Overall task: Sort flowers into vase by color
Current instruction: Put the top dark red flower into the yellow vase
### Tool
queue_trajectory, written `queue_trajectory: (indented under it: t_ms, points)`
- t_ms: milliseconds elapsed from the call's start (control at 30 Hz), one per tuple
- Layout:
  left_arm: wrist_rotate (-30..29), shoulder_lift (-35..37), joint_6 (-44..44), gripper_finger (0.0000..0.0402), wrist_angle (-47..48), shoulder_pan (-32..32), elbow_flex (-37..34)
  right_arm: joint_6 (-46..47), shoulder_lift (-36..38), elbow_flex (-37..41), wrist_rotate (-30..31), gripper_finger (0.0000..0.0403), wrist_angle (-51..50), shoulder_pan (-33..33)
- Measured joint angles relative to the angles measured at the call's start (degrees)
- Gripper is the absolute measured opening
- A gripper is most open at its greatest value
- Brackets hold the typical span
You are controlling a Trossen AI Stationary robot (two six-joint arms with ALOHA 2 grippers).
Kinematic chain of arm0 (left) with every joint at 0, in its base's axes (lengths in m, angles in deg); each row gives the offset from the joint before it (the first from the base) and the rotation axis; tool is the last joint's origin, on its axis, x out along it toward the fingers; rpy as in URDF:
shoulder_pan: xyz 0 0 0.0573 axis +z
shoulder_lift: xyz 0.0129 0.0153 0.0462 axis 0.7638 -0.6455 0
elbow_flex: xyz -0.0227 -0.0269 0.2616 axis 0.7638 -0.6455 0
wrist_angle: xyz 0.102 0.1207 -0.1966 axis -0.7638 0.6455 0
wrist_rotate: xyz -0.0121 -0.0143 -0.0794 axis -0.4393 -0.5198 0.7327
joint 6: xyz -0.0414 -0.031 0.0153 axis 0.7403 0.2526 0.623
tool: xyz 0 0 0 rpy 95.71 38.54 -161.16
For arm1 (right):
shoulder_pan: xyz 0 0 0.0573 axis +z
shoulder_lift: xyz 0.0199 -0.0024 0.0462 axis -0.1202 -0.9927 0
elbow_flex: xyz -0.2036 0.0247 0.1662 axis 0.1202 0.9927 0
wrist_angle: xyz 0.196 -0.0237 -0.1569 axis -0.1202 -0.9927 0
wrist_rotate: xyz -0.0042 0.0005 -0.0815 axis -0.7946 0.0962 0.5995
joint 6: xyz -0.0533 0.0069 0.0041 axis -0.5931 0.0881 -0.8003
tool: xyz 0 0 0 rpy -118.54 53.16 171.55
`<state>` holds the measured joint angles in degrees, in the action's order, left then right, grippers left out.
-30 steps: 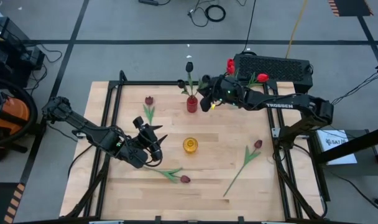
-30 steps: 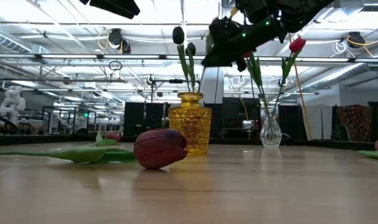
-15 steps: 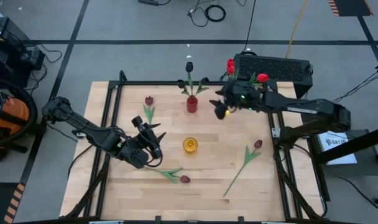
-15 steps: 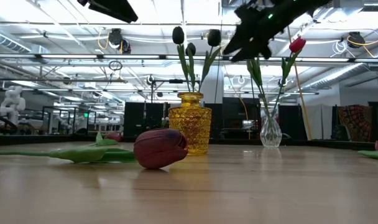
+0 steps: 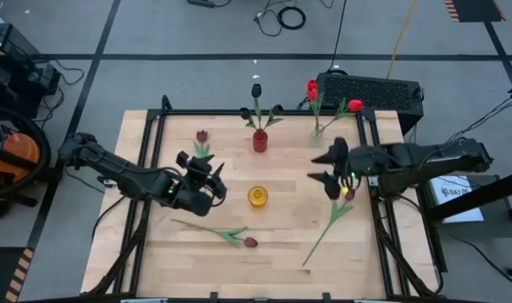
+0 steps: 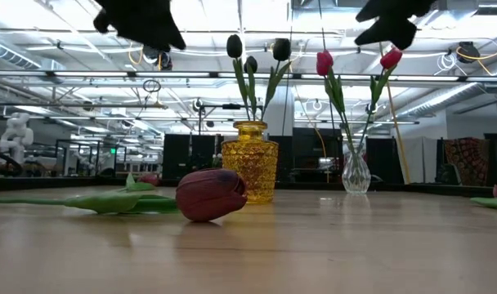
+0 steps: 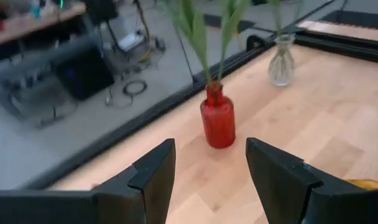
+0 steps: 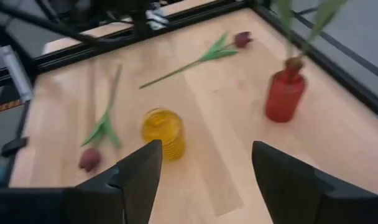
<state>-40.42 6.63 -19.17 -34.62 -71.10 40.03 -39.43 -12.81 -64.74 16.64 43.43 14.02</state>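
Three dark tulips (image 5: 256,105) stand with their stems in the red vase (image 5: 260,140). Two red tulips (image 5: 332,105) stand in the clear vase (image 5: 317,132). The yellow vase (image 5: 257,196) has no flower in it. Three maroon tulips lie flat on the table: far left (image 5: 201,143), near centre (image 5: 231,235) and right (image 5: 332,219). My left gripper (image 5: 216,178) hovers open left of the yellow vase and points at the red vase (image 7: 217,118). My right gripper (image 5: 317,168) hovers open right of the yellow vase (image 8: 164,134), above the right tulip's head.
A black metal frame (image 5: 155,126) runs along the table's edges. A dark box (image 5: 370,91) sits behind the far right corner. A maroon tulip lies between the yellow vase and the near edge (image 5: 264,278).
My right gripper has opened and let go of a dark tulip, which now stands in the red vase. It has then drawn back up and toward the table's right and near side. My left gripper has rolled and shifted slightly toward the red vase.
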Motion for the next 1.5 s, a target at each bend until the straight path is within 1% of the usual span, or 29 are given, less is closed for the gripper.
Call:
queue_trajectory:
  t_ms: [67,133,200,267,333,467,600,800,933,1000,1133,1300,1367,1500]
  points:
    - [3.67,-1.41,3.07,0.0203,0.73,1.85,0.0,0.63,0.98,2.53,1.95,0.0234,1.26,3.09]
    - [9.93,-3.33,5.51,0.0203,3.14,4.24,0.0,0.93,1.47,4.74,2.72,0.0229,2.77,5.22]
    - [13.6,-5.49,8.23,0.0203,6.94,6.99,-0.04,0.22,1.49,5.49,2.25,0.0223,2.81,6.02]
    - [16.04,-7.7,12.88,0.0203,11.05,9.53,-0.04,0.11,1.56,5.53,2.22,0.0218,2.76,6.16]
    - [19.73,-10.31,17.22,0.0203,14.32,11.92,-0.07,0.11,1.57,5.53,2.24,0.0213,2.88,6.15]
    - [22.37,-15.38,22.61,0.0203,17.75,14.87,-0.07,-0.82,1.57,5.51,2.26,0.0206,3.68,6.15]
    - [26.28,-20.39,22.36,0.0203,17.21,15.76,-0.07,-1.31,1.55,5.5,2.63,0.0203,3.59,6.15]
    - [28.95,-24.45,23.89,0.0203,17.0,15.72,-0.57,-0.06,1.53,5.5,2.57,0.0203,3.53,6.12]
    - [29.54,-24.22,27.03,0.0203,16.79,15.65,-3.48,-0.04,1.53,5.5,2.5,0.0203,3.46,6.12]
    - [30.88,-23.58,28.23,0.0201,17.21,15.65,-5.09,-0.07,1.53,5.5,2.45,0.0203,3.44,6.12]
    - [32.2,-23.18,29.92,0.0182,16.37,15.65,-7.16,-0.23,1.53,5.5,2.44,0.0203,3.42,6.12]
    - [32.03,-23.13,29.89,0.0158,12.65,15.84,-8.37,-0.3,1.53,5.48,2.44,0.0203,3.51,6.12]
    - [31.76,-23.13,29.16,0.0155,10.25,16.25,-8.36,-0.3,1.53,5.48,2.44,0.0203,3.48,6.12]
    - [31.24,-23.13,28.73,0.0155,8.3,17.25,-8.35,-0.26,1.51,5.48,2.44,0.0203,3.51,6.12]
